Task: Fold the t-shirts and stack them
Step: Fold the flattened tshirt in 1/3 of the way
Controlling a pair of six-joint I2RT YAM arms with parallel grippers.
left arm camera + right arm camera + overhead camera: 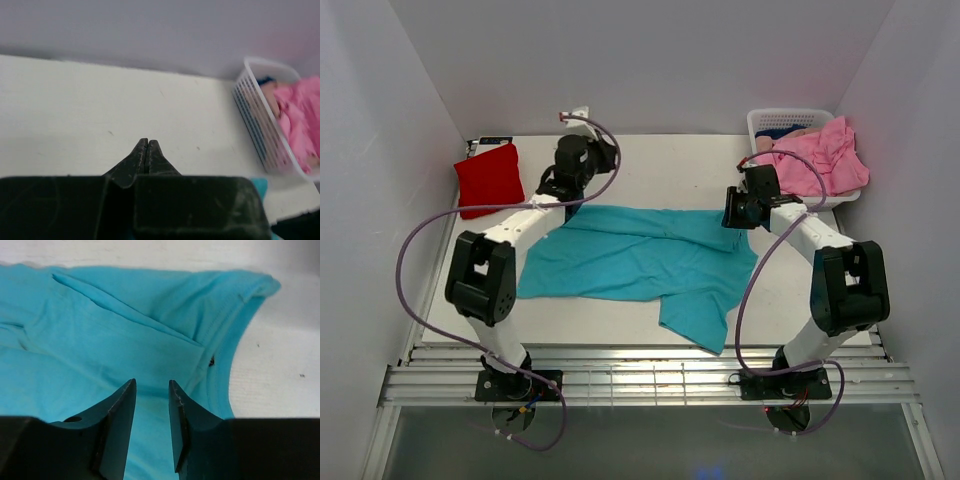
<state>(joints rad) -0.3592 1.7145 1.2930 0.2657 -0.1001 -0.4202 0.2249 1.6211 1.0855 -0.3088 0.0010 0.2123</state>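
A teal t-shirt [640, 260] lies spread and rumpled across the middle of the table; it fills the right wrist view [100, 340]. A folded red t-shirt [488, 178] lies at the far left. Pink t-shirts [820, 155] are heaped in the basket at the back right. My left gripper [608, 155] hovers past the teal shirt's far left edge, and in its wrist view it [148, 142] is shut and empty over bare table. My right gripper [730, 212] is at the teal shirt's far right corner, and its wrist view shows it [152, 385] open just over the fabric near the shoulder.
A white slotted basket [760, 122] stands at the back right corner; it also shows in the left wrist view [252, 110]. White walls close in the table on three sides. The metal rail of the arm bases [650, 378] runs along the near edge.
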